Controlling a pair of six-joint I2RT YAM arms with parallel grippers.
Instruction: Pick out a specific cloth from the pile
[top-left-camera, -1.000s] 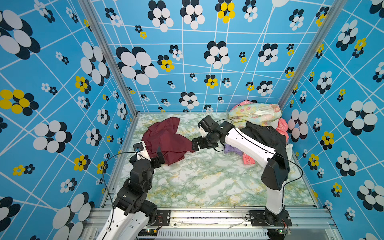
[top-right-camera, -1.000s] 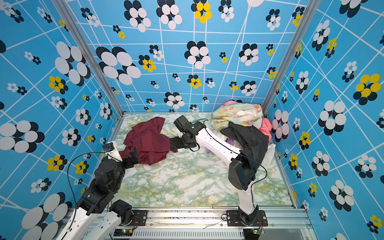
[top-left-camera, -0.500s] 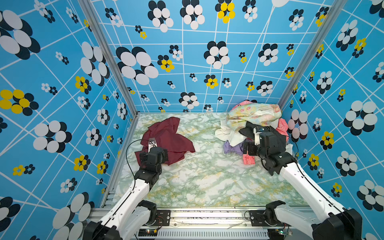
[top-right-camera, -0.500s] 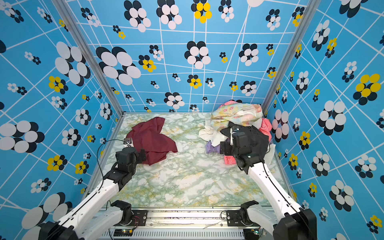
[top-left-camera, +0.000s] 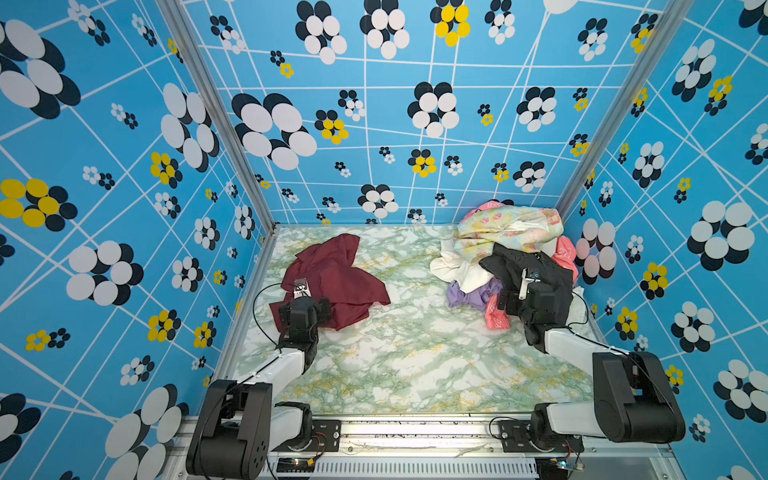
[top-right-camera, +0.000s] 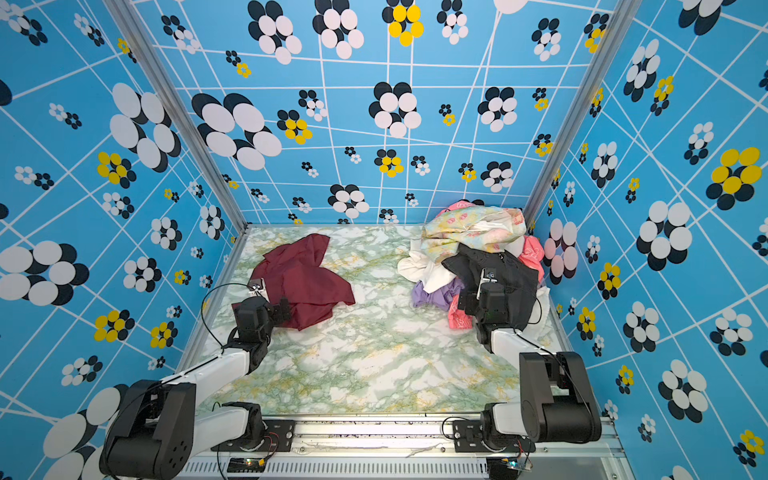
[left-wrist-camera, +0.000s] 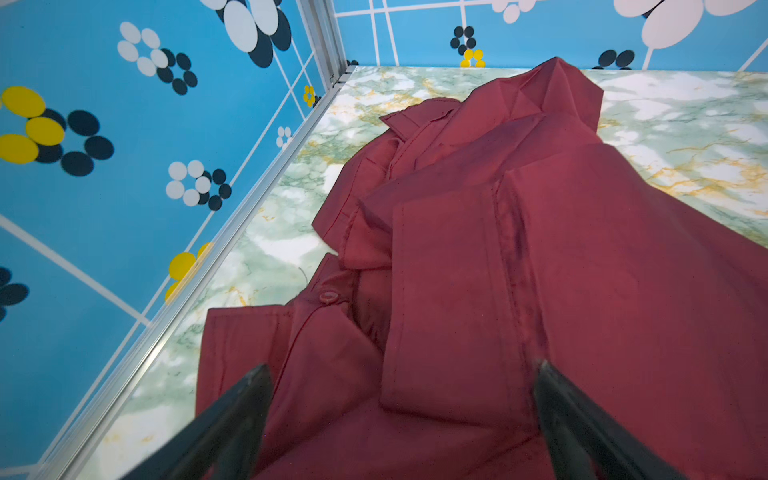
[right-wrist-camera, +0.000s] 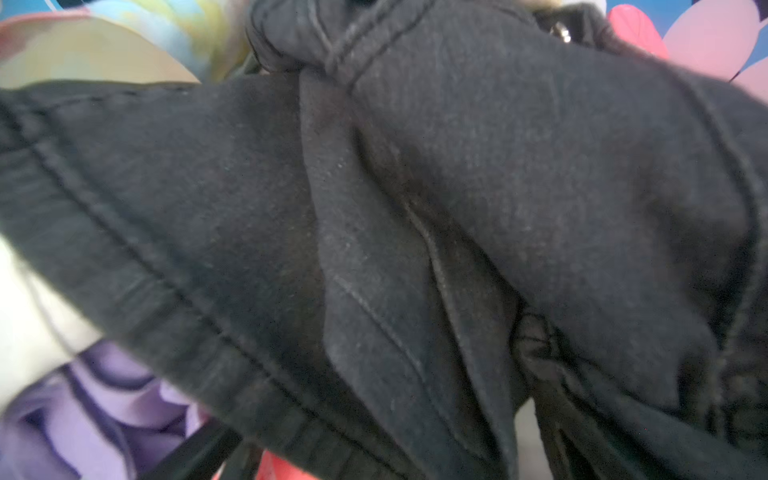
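Grippers of a two-armed robot stand over a green-veined, marble-patterned table top (top-left-camera: 415, 357) walled in blue flowered panels. Furthest left, the black left gripper (top-left-camera: 307, 311) sits at the near edge of the large plain maroon cloth (top-left-camera: 332, 278) of thin smooth fabric. Its two dark fingers (left-wrist-camera: 232, 415) are spread wide over the folds, with nothing pinched between them. The maroon cloth (left-wrist-camera: 561, 257) lies crumpled and alone on the table, a button and stitched seams showing in the left wrist view. Well apart to the right of the maroon cloth rises the pile (top-left-camera: 509, 232), a heap of mixed garments topped by a pale floral yellow-green-pink piece. A white piece and a crumpled lilac piece (top-left-camera: 473, 296) lie on the heap's side facing the maroon cloth. Furthest right from the maroon cloth, the black right gripper (top-left-camera: 528, 297) is at the pile's near edge, jaws wide apart and holding nothing. A black stitched garment (right-wrist-camera: 415, 174) fills its wrist view
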